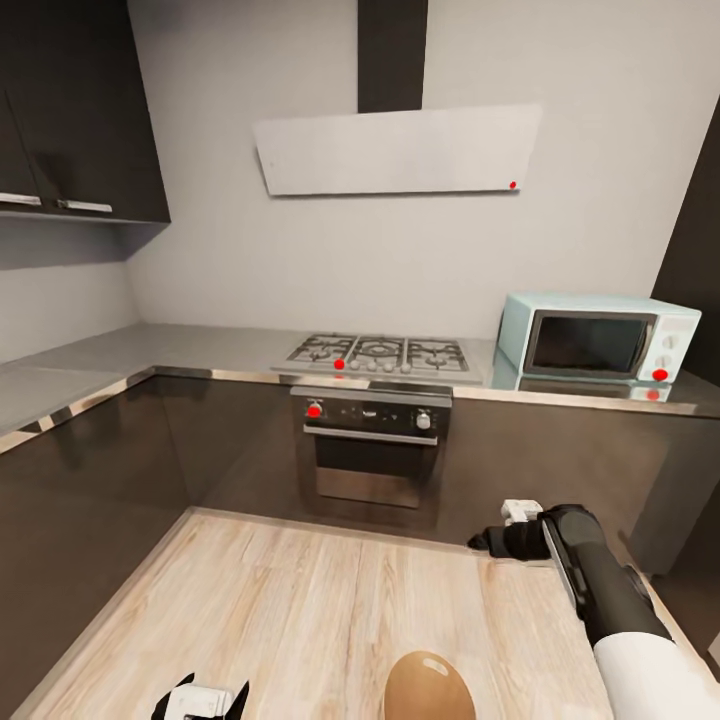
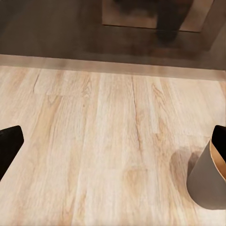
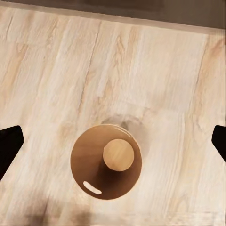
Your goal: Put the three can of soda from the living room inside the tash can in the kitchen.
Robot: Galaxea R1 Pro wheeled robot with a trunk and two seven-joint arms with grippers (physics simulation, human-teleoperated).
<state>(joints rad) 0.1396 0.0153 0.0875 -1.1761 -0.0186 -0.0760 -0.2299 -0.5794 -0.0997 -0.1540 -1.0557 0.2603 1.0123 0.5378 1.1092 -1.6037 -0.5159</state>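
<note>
While both arms hang over the pale wood floor (image 1: 320, 620) of the kitchen, the right gripper (image 3: 113, 141) stands wide apart, its dark fingertips (image 3: 9, 146) at opposite edges of the right wrist view with nothing between them. Directly beneath it on the floor stands the trash can (image 3: 106, 161), seen straight down: an orange-brown inside, a lighter round bottom and a small pale slot-like mark near the rim. No can is visible inside it.

The left gripper (image 2: 113, 141) is likewise spread wide and holds nothing; in its wrist view the bin's grey wall shows beside one fingertip, though whether they touch I cannot tell.

In the head view the bin's orange-brown rim sits at the floor's near edge, between the two arms. Dark grey cabinets (image 1: 120, 470) wrap the corner under a grey counter (image 1: 90, 360), with a gas hob (image 1: 380, 353), an oven (image 1: 370, 445), a white hood (image 1: 395, 150) and a pale blue microwave (image 1: 598, 340) at the counter's right end. No writing is legible.
</note>
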